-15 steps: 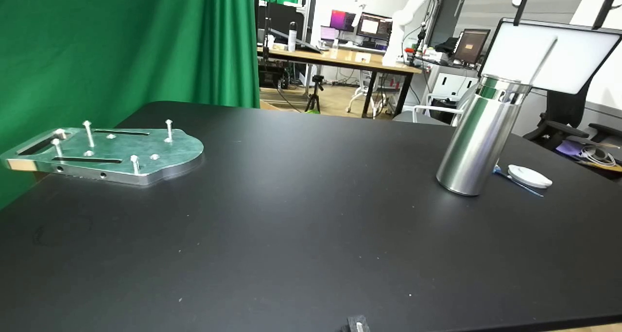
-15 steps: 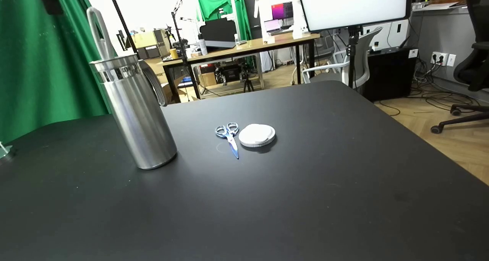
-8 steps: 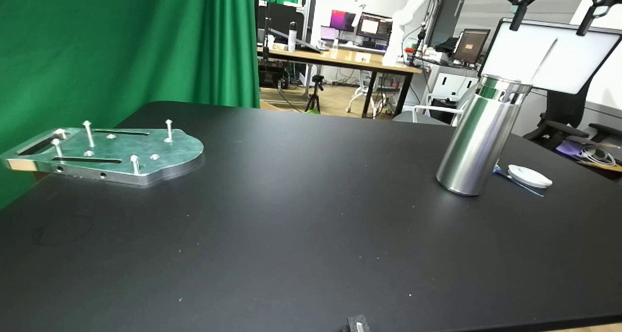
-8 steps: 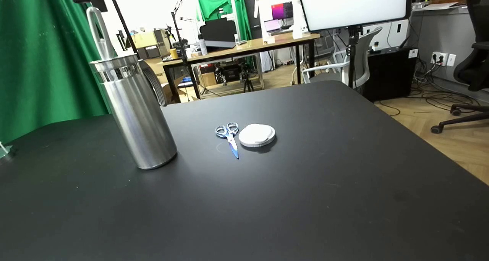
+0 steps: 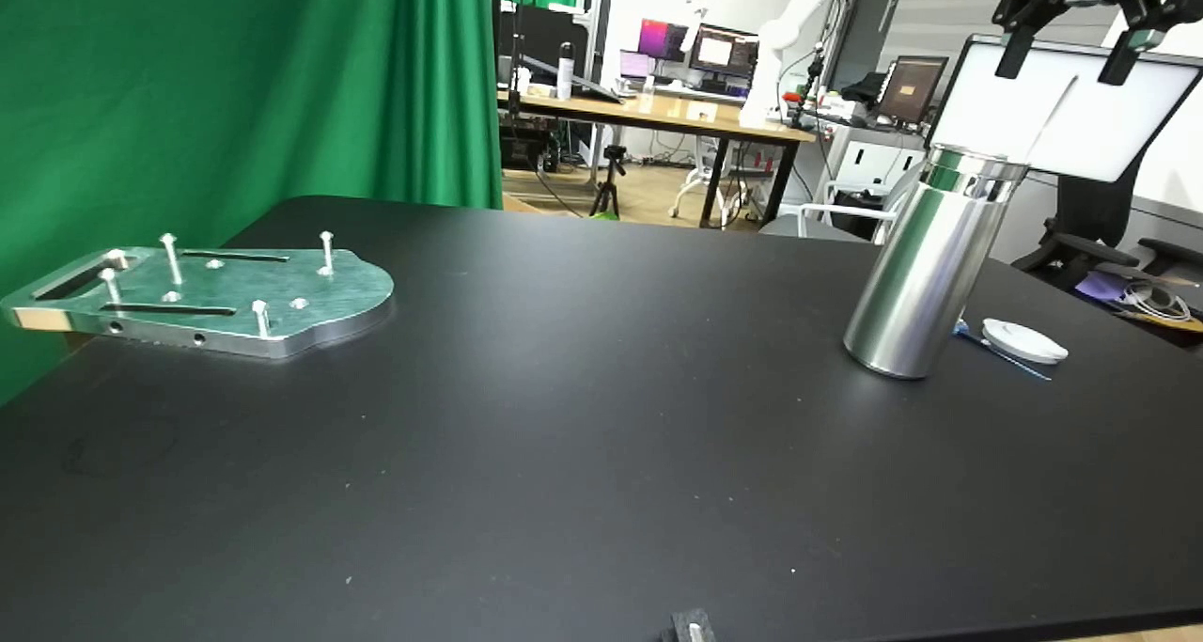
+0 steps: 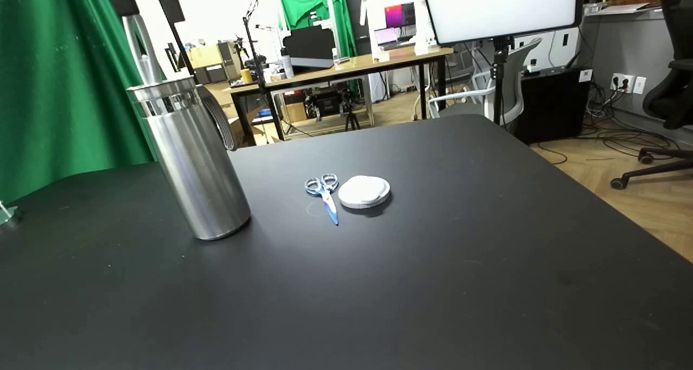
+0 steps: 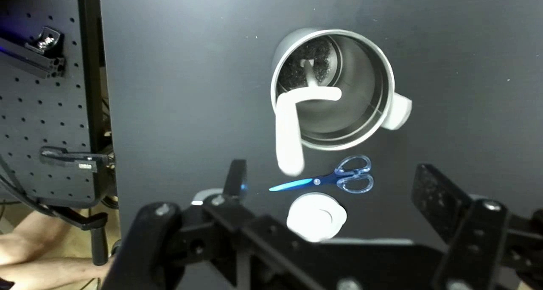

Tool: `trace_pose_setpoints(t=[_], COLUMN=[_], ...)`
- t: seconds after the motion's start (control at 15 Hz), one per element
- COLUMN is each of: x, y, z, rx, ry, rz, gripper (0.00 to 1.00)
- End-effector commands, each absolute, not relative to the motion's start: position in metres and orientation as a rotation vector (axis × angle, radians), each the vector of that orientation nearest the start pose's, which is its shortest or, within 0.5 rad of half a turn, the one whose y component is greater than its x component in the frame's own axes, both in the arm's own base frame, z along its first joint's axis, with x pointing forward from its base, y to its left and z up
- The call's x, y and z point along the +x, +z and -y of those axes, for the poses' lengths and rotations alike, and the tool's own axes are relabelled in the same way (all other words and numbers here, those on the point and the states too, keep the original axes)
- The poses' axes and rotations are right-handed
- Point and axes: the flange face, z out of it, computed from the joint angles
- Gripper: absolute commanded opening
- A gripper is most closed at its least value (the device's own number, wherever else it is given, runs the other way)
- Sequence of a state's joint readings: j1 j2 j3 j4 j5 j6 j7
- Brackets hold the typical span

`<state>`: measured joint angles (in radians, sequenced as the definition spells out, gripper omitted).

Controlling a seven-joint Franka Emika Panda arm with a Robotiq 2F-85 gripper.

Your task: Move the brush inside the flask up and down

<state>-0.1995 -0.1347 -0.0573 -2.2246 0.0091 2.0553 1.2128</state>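
The brushed-steel flask stands on the black table in both exterior views (image 5: 926, 285) (image 6: 197, 169); in the wrist view I look into its mouth and see its inner wall (image 7: 360, 69). The pale brush stands inside it, its looped handle rising above the rim in both exterior views (image 5: 1051, 120) (image 6: 154, 69). In the wrist view the hooked white handle (image 7: 289, 137) leans over the rim. My gripper (image 7: 333, 175) is open and empty, above the flask in both exterior views (image 5: 1064, 70) (image 6: 151, 12). One finger hides the handle's top in an exterior view. The handle is not gripped.
Blue scissors (image 6: 325, 194) and a round white lid (image 6: 364, 191) lie beside the flask. The flask has a grey side handle (image 6: 219, 118). A greenish plate with pegs (image 5: 235, 285) lies at the table's left side. A perforated board (image 7: 46, 120) stands past the table's edge in the wrist view.
My gripper has come down toward the brush handle and seems to have turned; its fingers sit at a different angle. The flask and brush have not moved.
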Motion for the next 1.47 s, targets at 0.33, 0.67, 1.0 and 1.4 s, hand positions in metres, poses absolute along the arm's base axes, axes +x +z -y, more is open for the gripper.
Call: trace_pose_setpoints(t=[0.33, 0.67, 1.0, 1.4], x=[0.48, 0.481, 0.483, 0.484], y=[0.427, 0.425, 0.414, 0.406], z=[0.124, 0.124, 0.125, 0.126], rx=[-2.314, -2.33, -2.334, -2.334], ry=[0.097, 0.123, 0.168, 0.182], rz=[-2.128, -2.12, -2.133, -2.129], gripper=[1.0, 1.0, 1.0, 0.73])
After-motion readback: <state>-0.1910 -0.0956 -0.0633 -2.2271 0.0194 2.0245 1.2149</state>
